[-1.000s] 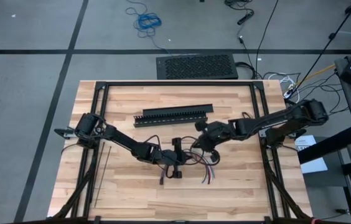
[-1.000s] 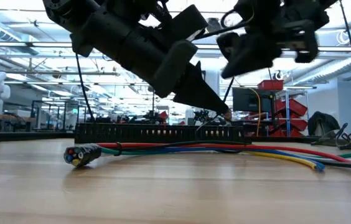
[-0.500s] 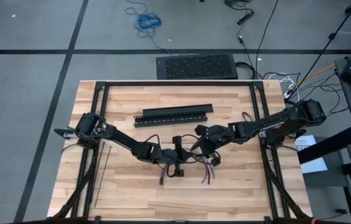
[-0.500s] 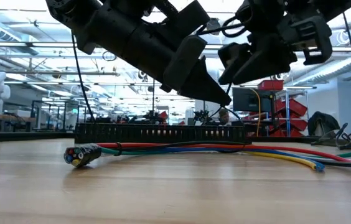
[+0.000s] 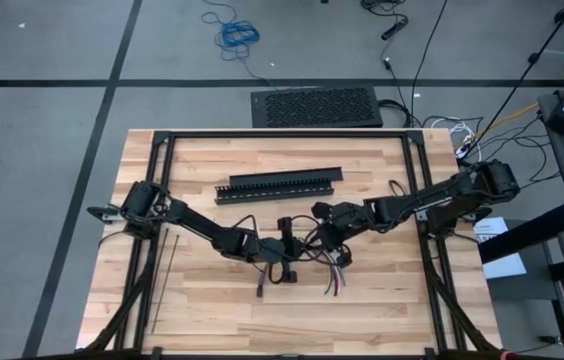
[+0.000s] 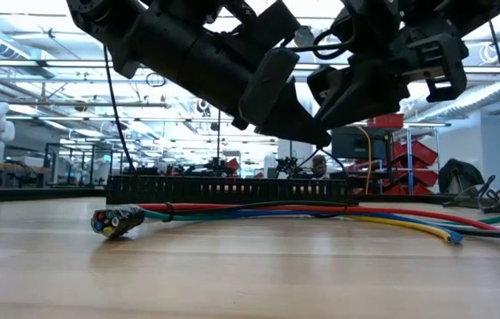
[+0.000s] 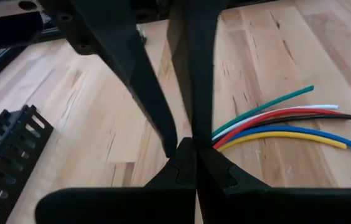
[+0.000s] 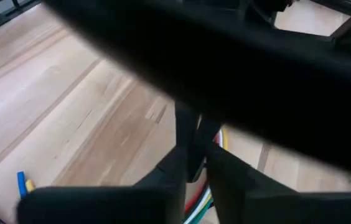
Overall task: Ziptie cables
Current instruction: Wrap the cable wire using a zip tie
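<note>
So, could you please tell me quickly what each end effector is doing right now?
Left end effector: closed above the cables; whether it pinches anything cannot be told.
Right end effector: nearly closed.

Cables (image 6: 321,215) lie before slotted channel (image 6: 228,188)
</note>
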Controlling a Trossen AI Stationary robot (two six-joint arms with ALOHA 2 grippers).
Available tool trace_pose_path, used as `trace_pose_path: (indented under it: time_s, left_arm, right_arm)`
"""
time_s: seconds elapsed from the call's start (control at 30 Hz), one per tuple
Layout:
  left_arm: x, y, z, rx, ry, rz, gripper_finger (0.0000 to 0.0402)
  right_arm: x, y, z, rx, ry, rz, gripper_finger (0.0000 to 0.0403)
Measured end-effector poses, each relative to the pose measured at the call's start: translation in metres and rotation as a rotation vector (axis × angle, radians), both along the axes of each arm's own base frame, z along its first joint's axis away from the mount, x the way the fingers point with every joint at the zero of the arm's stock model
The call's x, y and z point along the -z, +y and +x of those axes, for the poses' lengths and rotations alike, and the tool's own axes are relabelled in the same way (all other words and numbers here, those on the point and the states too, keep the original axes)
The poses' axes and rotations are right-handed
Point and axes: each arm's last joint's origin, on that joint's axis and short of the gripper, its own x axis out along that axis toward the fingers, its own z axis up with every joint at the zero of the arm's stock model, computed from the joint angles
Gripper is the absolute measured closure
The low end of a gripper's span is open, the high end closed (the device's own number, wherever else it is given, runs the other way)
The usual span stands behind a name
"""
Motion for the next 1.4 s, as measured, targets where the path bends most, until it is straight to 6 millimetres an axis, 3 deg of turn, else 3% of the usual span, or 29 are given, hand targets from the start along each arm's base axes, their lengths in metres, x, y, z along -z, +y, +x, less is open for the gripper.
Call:
trace_pose_path:
  time_s: [0.13,0.57,1.0,1.4]
  left_arm:
    - [0.0,0.0002,0.0003,-0.001,-0.003,-0.001,0.0401]
    - [-0.0003,0.0007,0.0006,-0.011,-0.014,-0.004,0.0396]
    - [0.0,-0.0017,0.0004,0.039,-0.005,-0.018,0.0263]
    - [-0.0005,0.0034,0.0015,0.059,0.014,0.029,0.0251]
  right_arm:
    - [0.0009,-0.0016,-0.0005,0.003,0.011,-0.003,0.0399]
    - [0.0014,-0.0023,-0.0009,-0.021,0.0,-0.089,0.0403]
    - [0.0003,-0.0021,-0.0017,-0.052,-0.004,-0.1,0.0403]
    - [-0.0079,0.0022,-0.0086,-0.197,-0.025,-0.069,0.0403]
